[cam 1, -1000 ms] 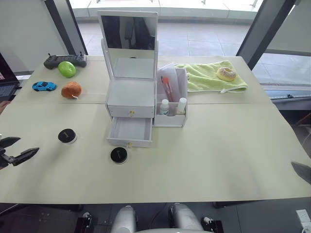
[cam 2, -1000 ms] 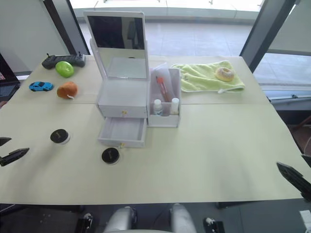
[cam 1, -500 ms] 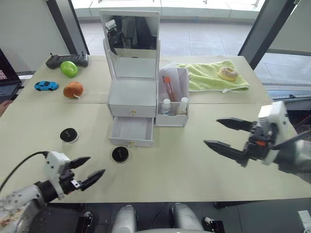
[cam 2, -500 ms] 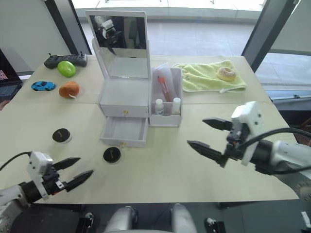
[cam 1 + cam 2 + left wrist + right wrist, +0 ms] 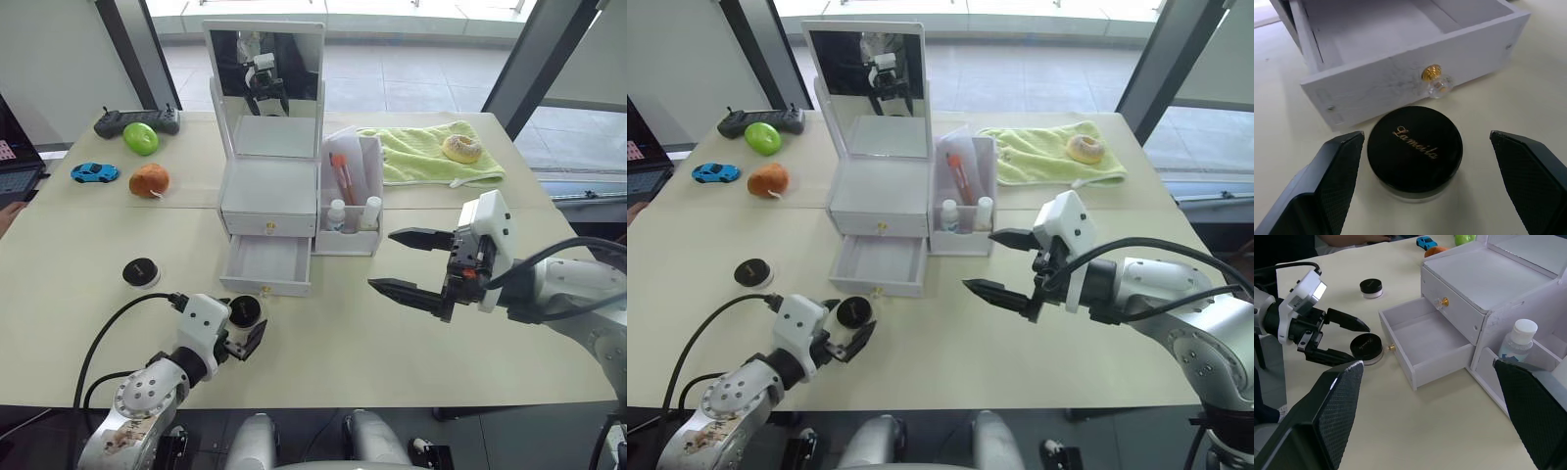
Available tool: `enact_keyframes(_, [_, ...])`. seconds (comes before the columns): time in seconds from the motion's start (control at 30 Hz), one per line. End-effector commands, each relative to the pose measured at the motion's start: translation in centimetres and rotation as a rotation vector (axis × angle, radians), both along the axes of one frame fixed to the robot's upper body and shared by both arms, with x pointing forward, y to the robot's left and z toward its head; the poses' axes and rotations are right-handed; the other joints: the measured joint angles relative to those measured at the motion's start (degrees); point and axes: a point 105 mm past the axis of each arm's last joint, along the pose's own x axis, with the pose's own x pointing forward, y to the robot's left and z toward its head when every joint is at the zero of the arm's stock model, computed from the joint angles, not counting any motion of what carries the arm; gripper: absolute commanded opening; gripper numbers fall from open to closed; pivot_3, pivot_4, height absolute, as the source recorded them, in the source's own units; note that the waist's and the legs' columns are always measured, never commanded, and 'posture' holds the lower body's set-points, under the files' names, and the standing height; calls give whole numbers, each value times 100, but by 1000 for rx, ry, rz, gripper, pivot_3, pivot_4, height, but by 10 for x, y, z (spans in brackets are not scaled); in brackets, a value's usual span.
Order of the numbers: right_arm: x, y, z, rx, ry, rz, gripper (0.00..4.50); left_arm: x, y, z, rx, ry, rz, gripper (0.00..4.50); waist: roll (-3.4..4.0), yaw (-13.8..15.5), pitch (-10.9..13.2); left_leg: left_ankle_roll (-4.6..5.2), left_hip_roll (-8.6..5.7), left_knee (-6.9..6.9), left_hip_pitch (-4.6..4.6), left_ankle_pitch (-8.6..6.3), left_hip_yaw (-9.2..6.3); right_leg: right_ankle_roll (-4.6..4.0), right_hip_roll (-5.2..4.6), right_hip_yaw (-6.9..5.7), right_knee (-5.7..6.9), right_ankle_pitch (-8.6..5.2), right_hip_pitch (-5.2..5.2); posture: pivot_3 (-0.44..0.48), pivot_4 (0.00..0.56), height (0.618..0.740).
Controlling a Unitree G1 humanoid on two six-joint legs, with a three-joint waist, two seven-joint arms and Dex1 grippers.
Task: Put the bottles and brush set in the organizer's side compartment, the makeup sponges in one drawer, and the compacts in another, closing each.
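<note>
The white organizer [image 5: 266, 196] with a mirror stands mid-table; its lower drawer [image 5: 265, 264] is pulled out and bare, the upper drawer [image 5: 267, 223] is closed. Two bottles [image 5: 336, 213] and the brush set [image 5: 339, 176] stand in its side compartment [image 5: 351, 240]. One black compact [image 5: 1415, 149] lies just before the open drawer's knob, between the wide-apart fingers of my open left gripper [image 5: 247, 328], untouched. A second compact [image 5: 141, 272] lies further left. My right gripper [image 5: 381, 259] hovers open to the right of the organizer, holding nothing. The makeup sponges are out of view.
A green towel [image 5: 431, 162] with a donut [image 5: 457, 148] lies at the back right. At the back left are a controller [image 5: 132, 120], a green fruit [image 5: 140, 138], an orange fruit [image 5: 147, 180] and a blue toy car [image 5: 90, 172].
Both arms came in over the table. The left gripper moved right to straddle the compact by the drawer. The right gripper moved left toward the organizer, staying open.
</note>
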Motion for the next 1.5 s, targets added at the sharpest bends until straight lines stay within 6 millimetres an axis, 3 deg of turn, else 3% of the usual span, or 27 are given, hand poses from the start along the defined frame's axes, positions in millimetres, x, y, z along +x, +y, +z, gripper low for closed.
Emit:
enact_keyframes(0.03, [-1, 1, 8, -9, -37, 3, 4500, 4, 0, 0, 22, -9, 18, 4434, 3, 0, -2, 0, -1, 0, 0, 0, 0, 2, 0, 0, 0, -1, 0, 0, 150, 740])
enact_keyframes(0.47, [-5, -2, 9, -6, -35, -34, 4500, 17, -6, -5, -24, 47, 25, 4434, 3, -5, -2, 0, -2, 5, 0, 0, -5, 9, 3, -2, 2, -3, -1, 0, 150, 740])
enact_keyframes(0.57, [-5, -2, 9, -3, -37, -39, 4500, 17, -4, -3, -27, 47, 24, 3837, 3, -4, -2, 0, -1, 5, 0, 0, -6, 9, 3, -2, 2, -4, 0, 0, 150, 740])
enact_keyframes(0.67, [-5, -2, 9, 1, -36, -41, 4500, 17, -4, -1, -22, 42, 15, 2936, 2, -3, -2, 0, -2, 6, 0, 0, -6, 9, 3, -2, 2, -4, 0, 0, 150, 740])
enact_keyframes(0.77, [-5, -1, 8, 5, -34, -43, 4500, 17, -3, 4, -17, 23, 5, 2915, 2, -3, -2, 0, -2, 7, 0, 0, -7, 9, 3, -2, 2, -3, 0, 0, 150, 740])
enact_keyframes(0.9, [-5, -2, 7, 6, -31, -52, 4500, 15, 3, 29, -47, -62, -65, 2915, 0, -3, -1, 0, -1, 6, 0, 0, -6, 8, 3, -2, 2, -3, -1, 0, 150, 740])
enact_keyframes(1.0, [-6, -3, 7, 9, -33, -59, 4500, 11, 19, 60, -79, -128, -155, 2915, 0, -2, -1, 0, 2, 4, 0, 0, -7, 6, 4, -6, 3, -3, -4, 0, 150, 740])
enact_keyframes(1.13, [-6, -4, 5, 9, -30, -70, 4500, 2, 35, 84, -70, -62, -346, 2915, 7, -6, 1, 0, 5, 4, 1, 0, -6, 8, 8, -6, 2, -6, -9, 0, 150, 740])
enact_keyframes(1.3, [-6, -3, 4, 11, -41, -89, 4500, 39, 50, 103, -46, -110, -335, 2915, 8, 10, 2, 0, 0, 10, 0, 0, -5, 31, 5, -5, -2, -23, -4, 0, 150, 740])
enact_keyframes(1.5, [-11, 4, 5, 22, -69, -115, 4500, 70, 33, 86, -28, -60, -402, 2915, 5, -9, 2, 0, 2, 2, -2, 0, -8, 6, 10, -3, 2, -4, -8, 0, 150, 740])
